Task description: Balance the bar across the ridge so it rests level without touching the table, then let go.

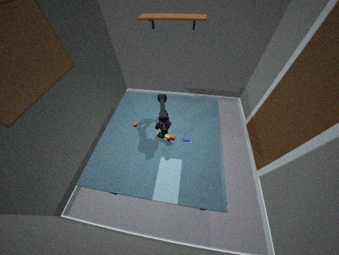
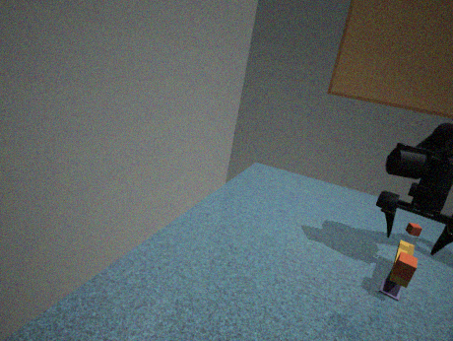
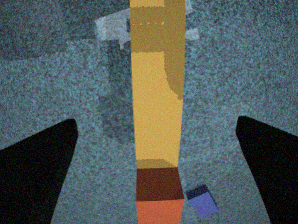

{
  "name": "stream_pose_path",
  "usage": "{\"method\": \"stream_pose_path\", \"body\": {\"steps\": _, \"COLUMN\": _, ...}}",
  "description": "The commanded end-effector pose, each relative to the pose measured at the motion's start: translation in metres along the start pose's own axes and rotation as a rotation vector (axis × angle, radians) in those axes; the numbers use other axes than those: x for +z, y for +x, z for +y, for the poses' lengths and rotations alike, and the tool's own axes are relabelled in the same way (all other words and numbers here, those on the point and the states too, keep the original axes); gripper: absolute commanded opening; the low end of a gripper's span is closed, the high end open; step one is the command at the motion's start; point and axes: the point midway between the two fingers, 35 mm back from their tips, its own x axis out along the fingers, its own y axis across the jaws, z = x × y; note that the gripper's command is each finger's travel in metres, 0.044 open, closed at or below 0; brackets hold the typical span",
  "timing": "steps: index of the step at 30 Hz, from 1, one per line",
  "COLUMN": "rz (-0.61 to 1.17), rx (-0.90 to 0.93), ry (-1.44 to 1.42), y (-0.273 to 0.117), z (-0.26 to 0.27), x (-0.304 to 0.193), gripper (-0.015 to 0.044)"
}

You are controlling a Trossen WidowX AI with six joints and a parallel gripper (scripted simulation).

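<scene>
The yellow bar [image 1: 167, 136] [image 3: 157, 110] [image 2: 405, 266] has an orange-red block [image 1: 172, 137] [image 3: 160, 212] at its near end. It lies across the ridge, whose pale purple foot [image 2: 390, 289] shows under the bar; pale parts of the ridge [image 3: 111, 29] also stick out beside the bar in the wrist view. The red end is raised off the table. The far end is hard to make out, so I cannot tell if the bar is exactly level. My gripper [image 2: 411, 245] [image 3: 158, 125] is wide open over the bar, with a gap between each finger and the bar's sides.
A small blue block [image 1: 186, 139] [image 3: 203, 202] lies on the blue table surface [image 1: 199, 169] to the right of the bar in the top view. A small red cube [image 1: 135, 124] [image 2: 414, 230] lies off to the left there. A wooden shelf [image 1: 173, 17] is on the back wall.
</scene>
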Motion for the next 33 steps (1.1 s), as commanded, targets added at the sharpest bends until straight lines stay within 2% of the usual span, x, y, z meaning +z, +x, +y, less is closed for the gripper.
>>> {"method": "stream_pose_path", "body": {"steps": 1, "rz": 0.009, "rx": 0.017, "ry": -0.001, "y": -0.040, "z": -0.001, "x": 0.001, "gripper": 0.0440}}
{"method": "stream_pose_path", "body": {"steps": 4, "rz": 0.008, "rx": 0.016, "ry": -0.001, "y": -0.056, "z": -0.004, "x": 0.002, "gripper": 0.0440}}
{"method": "stream_pose_path", "body": {"steps": 33, "rz": 0.008, "rx": 0.016, "ry": -0.001, "y": -0.056, "z": -0.004, "x": 0.002, "gripper": 0.0440}}
